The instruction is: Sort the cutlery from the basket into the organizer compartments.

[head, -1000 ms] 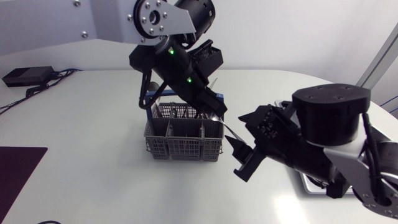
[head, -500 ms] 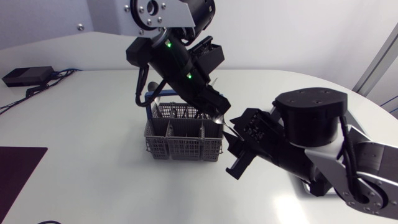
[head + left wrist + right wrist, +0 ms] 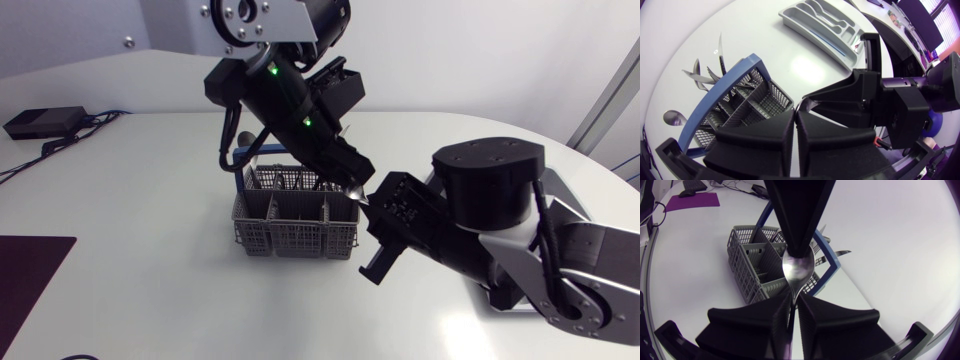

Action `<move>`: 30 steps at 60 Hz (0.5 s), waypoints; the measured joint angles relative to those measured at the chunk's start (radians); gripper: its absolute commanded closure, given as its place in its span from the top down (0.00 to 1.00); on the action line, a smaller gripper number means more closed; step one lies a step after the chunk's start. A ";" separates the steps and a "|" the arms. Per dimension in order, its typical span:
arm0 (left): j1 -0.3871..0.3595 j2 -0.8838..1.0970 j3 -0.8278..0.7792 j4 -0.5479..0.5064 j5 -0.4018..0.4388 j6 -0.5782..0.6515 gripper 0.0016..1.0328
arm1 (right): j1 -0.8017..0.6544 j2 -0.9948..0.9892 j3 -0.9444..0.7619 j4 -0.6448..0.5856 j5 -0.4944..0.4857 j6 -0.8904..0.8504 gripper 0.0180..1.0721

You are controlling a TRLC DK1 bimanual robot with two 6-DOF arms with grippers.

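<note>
The left gripper (image 3: 795, 117) hangs just off the 3 o'clock end of the basket (image 3: 295, 222). Its fingers are pressed together on the tip of the spoon (image 3: 799, 269), at the bowl end. The spoon is clear of the basket, and its handle runs from there into the right gripper (image 3: 794, 304). That gripper's fingers pinch the handle from both sides, so both grippers hold the one spoon.

Seen from above, the left arm comes in over the basket from 11 o'clock and the right arm from 4 o'clock. The basket is grey mesh with a blue handle (image 3: 715, 95) and stands near the table's middle. More cutlery (image 3: 705, 75) sticks out of it on the side away from the left gripper.

The organizer (image 3: 822, 20) lies flat on the table, well apart from the basket, at roughly 4 o'clock of it behind the right arm. A black box (image 3: 40, 122) sits at the table's 10 o'clock edge and a dark mat (image 3: 30, 290) at 8 o'clock.
</note>
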 measured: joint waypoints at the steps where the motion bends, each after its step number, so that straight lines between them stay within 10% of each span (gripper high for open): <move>1: 0.000 0.000 0.001 0.000 0.000 0.000 0.03 | 0.000 0.000 0.000 0.000 0.000 0.000 0.08; 30: 0.019 0.000 0.048 -0.014 0.015 -0.026 0.39 | 0.000 -0.019 0.000 -0.032 -0.009 -0.003 0.05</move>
